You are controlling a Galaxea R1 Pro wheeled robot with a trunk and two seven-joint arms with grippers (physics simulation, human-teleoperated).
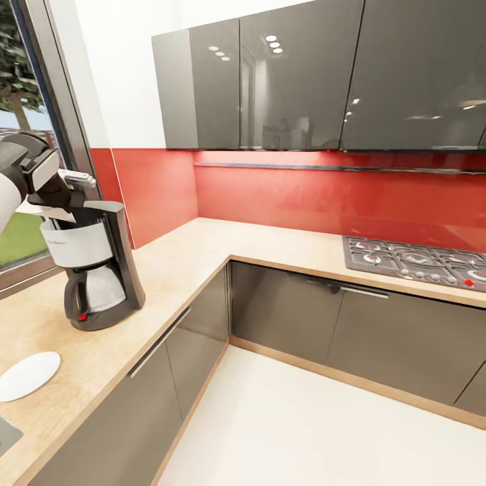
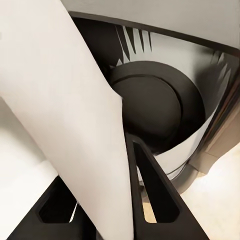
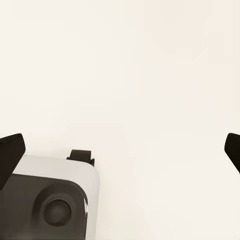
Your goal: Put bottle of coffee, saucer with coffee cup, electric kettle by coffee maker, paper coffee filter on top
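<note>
On the beige countertop (image 1: 202, 256), left claw (image 2: 107, 200) pinches the paper filter (image 2: 60, 110) over the coffee maker (image 1: 101, 270); right claw (image 3: 120, 150) gapes empty.

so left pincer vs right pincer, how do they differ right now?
The left pincer is over the coffee maker, its fingers shut on the white paper coffee filter; the right pincer holds nothing. The left's fingers sit close together; the right's are spread wide, over pale floor beside the robot's base. Both have black fingers.

Head camera overlooks the counter corner; left wrist camera — close above the coffee maker (image 1: 101, 266) — shares it.
</note>
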